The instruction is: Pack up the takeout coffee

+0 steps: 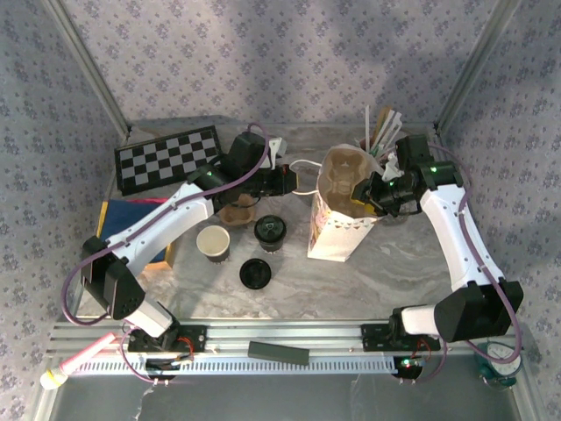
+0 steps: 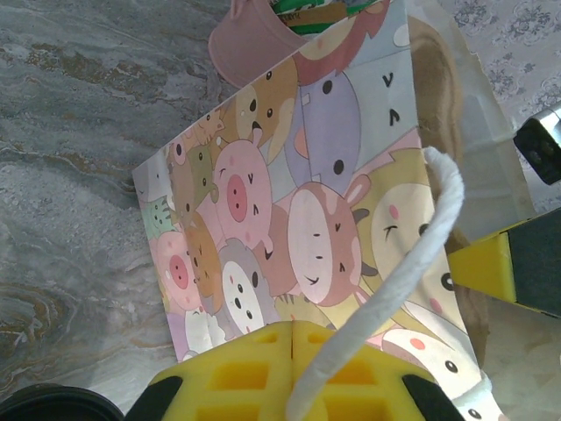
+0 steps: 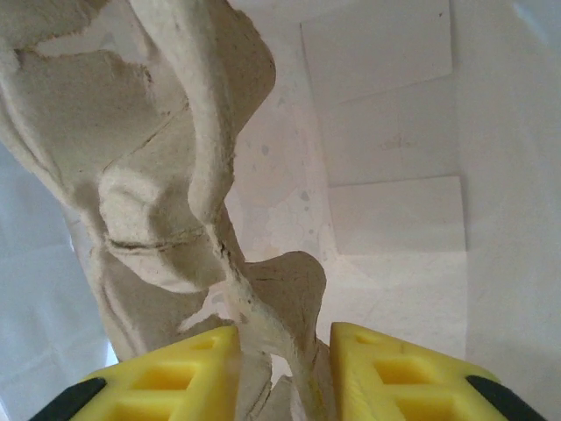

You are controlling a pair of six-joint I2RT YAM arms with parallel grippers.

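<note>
The takeout coffee (image 1: 270, 230), a dark cup with a black lid, stands on the table left of a cartoon-animal paper bag (image 1: 337, 219). My left gripper (image 1: 285, 180) is shut on the bag's white rope handle (image 2: 412, 254), its yellow fingers (image 2: 254, 368) pressed together around the cord. The bag's printed side (image 2: 289, 202) faces this camera. My right gripper (image 1: 366, 191) reaches into the bag's mouth. Inside, its jaws (image 3: 285, 338) stand open either side of a ridge of a grey pulp cup carrier (image 3: 166, 175), with a gap on the left side.
A lidless cup (image 1: 213, 241) and a loose black lid (image 1: 254, 273) sit near the coffee. A chessboard (image 1: 168, 158) lies back left, with a blue folder (image 1: 131, 215) at the left. A cup of straws (image 1: 379, 136) stands behind the bag. A black bar (image 1: 279, 352) lies on the front rail.
</note>
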